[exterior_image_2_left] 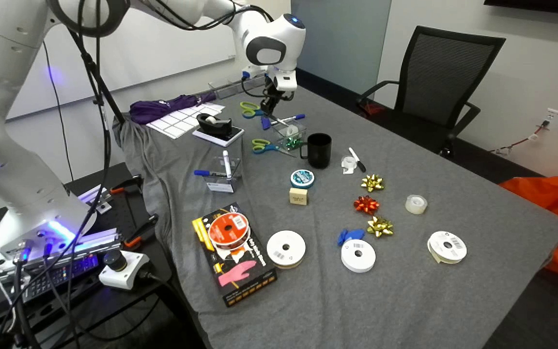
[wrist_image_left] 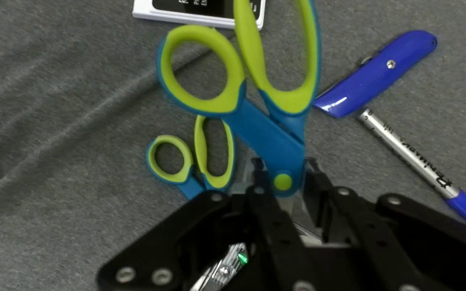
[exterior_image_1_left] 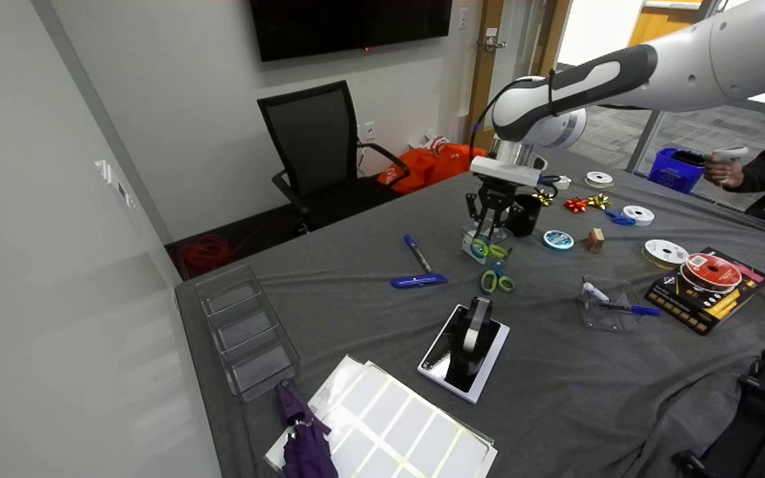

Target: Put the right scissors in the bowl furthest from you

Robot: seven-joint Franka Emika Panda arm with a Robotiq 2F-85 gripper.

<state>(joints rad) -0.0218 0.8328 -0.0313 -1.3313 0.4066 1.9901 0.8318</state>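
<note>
One pivot (wrist_image_left: 283,182) on scissors (wrist_image_left: 259,128), wrist view only

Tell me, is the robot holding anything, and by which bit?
Yes. The tool holds green-and-blue scissors by the pivot, where the two halves join, not by the handles.

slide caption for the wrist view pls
Gripper holds green-handled scissors over gray cloth, where a similar pair, a box cutter and a marker lie.
</note>
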